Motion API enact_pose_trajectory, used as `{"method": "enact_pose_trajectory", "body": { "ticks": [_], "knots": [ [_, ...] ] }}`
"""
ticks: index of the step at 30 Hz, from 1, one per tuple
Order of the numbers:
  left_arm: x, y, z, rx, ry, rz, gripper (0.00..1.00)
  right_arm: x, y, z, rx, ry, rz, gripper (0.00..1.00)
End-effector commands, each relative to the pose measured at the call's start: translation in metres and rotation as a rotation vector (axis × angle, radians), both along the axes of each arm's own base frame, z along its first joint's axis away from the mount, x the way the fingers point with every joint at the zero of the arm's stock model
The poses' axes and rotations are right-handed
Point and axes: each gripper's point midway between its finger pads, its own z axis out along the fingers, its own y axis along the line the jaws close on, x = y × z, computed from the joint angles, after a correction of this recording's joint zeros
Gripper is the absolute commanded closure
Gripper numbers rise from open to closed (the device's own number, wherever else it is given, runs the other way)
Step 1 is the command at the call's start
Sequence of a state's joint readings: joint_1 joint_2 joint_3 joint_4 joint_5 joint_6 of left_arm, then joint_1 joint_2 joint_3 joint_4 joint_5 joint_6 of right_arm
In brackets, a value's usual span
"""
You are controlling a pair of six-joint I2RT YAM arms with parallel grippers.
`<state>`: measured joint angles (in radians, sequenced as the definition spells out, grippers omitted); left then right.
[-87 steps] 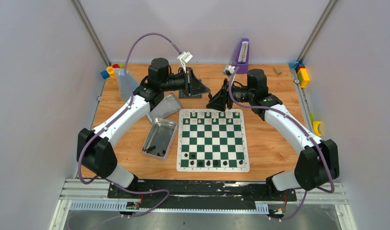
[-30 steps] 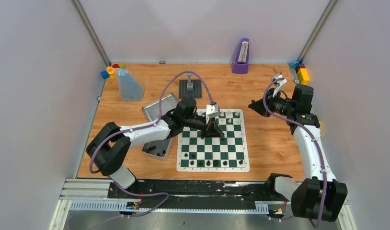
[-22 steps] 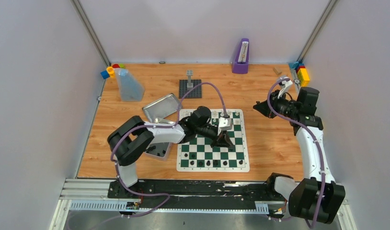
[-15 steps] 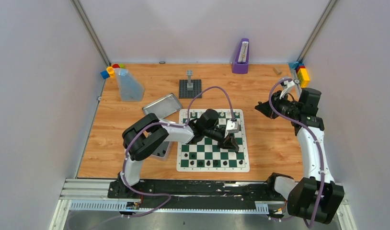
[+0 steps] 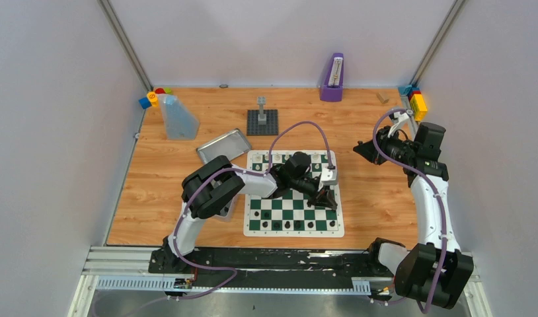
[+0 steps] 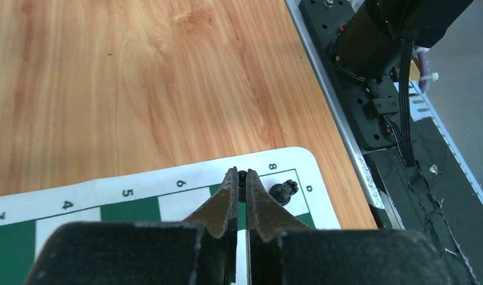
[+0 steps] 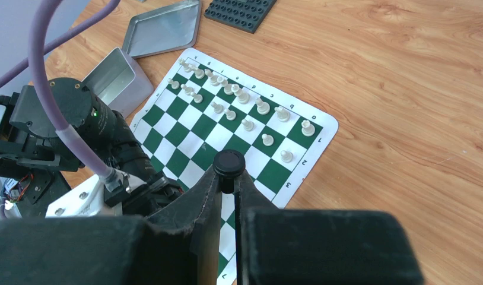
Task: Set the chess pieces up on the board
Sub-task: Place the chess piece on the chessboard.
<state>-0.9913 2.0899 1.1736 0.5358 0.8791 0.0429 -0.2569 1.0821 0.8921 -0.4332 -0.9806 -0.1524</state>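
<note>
Chess pieces: white ones standing on board. Left gripper closed, pinching small black piece at board corner. Right gripper closed on round-topped black piece.

Bright, even overhead light; soft shadows, little glare.

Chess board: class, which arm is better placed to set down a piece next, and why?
Left. The left gripper, shut on a black piece, sits low over a corner of the board. The right gripper holds another black piece out beside the board.
</note>
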Motion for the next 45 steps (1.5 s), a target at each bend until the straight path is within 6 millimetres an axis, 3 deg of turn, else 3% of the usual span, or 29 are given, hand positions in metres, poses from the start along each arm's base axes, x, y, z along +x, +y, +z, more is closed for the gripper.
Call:
{"method": "enact_pose_trajectory", "body": {
  "ticks": [1,12,21,33,45],
  "knots": [
    [-0.006,-0.012,0.002,-0.029,-0.037,-0.024,1.00,-0.003,0.002,0.000,0.004,-0.019,0.030,1.00],
    [-0.005,-0.012,-0.016,-0.001,-0.048,-0.020,1.00,-0.006,0.003,0.001,0.017,-0.015,0.042,1.00],
    [-0.003,-0.012,-0.020,0.010,-0.059,-0.020,0.99,-0.006,0.003,-0.001,0.026,-0.005,0.046,1.00],
    [-0.003,-0.009,-0.021,0.020,-0.077,-0.023,0.81,-0.006,0.003,-0.003,0.028,0.001,0.049,1.00],
    [-0.002,-0.008,-0.016,0.025,-0.091,-0.021,0.69,-0.005,0.003,-0.006,0.031,0.013,0.050,1.00]
  ]
}}
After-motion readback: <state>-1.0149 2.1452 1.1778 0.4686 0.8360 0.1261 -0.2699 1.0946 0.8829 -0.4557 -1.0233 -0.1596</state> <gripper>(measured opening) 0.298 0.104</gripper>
